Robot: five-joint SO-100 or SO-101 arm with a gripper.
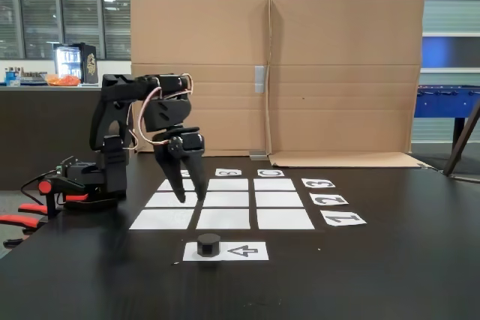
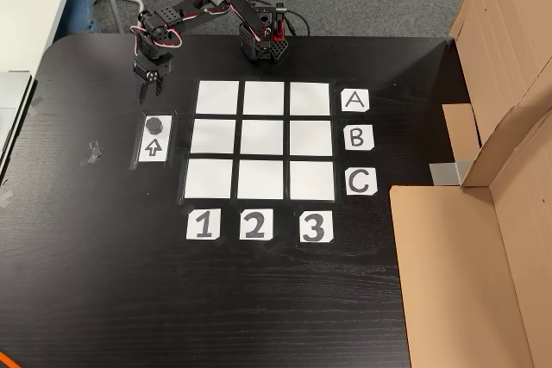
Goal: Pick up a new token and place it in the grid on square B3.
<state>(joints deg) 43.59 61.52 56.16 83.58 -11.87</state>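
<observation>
Nine white paper cells on a black table point(image 2: 86, 282), set three by three as the grid point(image 2: 263, 140) with dark gaps between. Printed cards along two edges: in the view from above, "A" point(image 2: 354, 101), "B" point(image 2: 359, 137) and "C" point(image 2: 360, 182) down the right side, "1" point(image 2: 203, 225), "2" point(image 2: 254, 226) and "3" point(image 2: 315, 227) along the bottom. Square B3 point(image 2: 311, 137) bare, in the middle row, right column of that view.

Left of the grid, a separate white sheet point(image 2: 155, 148) printed with a black outline arrow. Black token point(image 2: 154, 123) upright on that sheet's upper end, just past the arrow's tip.

Black arm with red and white wires, base point(image 2: 263, 40) at the table's far edge. Pincer point(image 2: 153, 82) pointing down, close above the token in that view but apart from it. From the front, pincer point(image 1: 191, 197) with fingers spread, holding nothing, token point(image 1: 208, 243) nearer the camera.

Tall folded cardboard screen point(image 1: 277, 73) behind the grid, flaps lying on the table. Small scrap of tape point(image 2: 92, 152) left of the arrow sheet.
</observation>
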